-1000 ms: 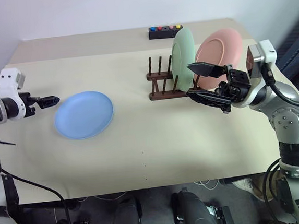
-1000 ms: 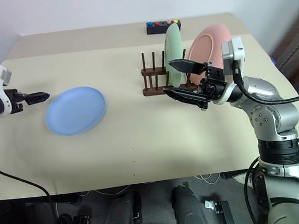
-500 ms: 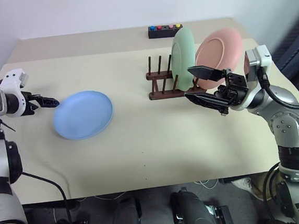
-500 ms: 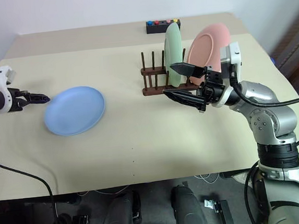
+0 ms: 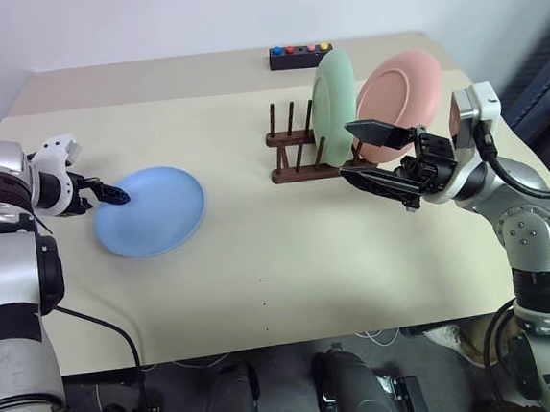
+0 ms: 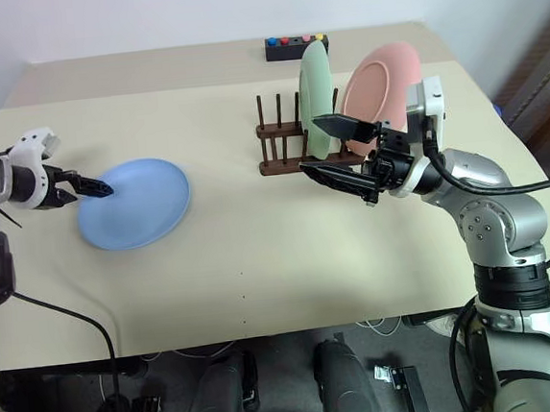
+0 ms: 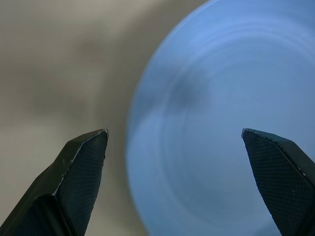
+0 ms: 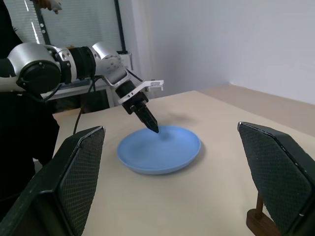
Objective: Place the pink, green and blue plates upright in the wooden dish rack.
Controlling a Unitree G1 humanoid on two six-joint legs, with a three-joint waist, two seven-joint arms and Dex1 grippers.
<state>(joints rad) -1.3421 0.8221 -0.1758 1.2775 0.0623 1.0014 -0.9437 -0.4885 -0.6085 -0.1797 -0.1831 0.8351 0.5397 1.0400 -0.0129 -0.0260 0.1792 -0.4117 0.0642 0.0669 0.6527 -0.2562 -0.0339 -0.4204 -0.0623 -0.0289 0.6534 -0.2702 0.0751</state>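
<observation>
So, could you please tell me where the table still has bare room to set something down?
The widest bare patch is the near half of the beige table, between the flat blue plate and the open right gripper. It is crowded around the dark wooden dish rack, holding the green plate and pink plate.

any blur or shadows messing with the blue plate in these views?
Left wrist view: blue plate soft and out of focus, a dark smudge of shadow on it. Right wrist view: plate sharp, left claw shadowing its rim. Eye views: even light, soft shadows by the wooden dish rack.
</observation>
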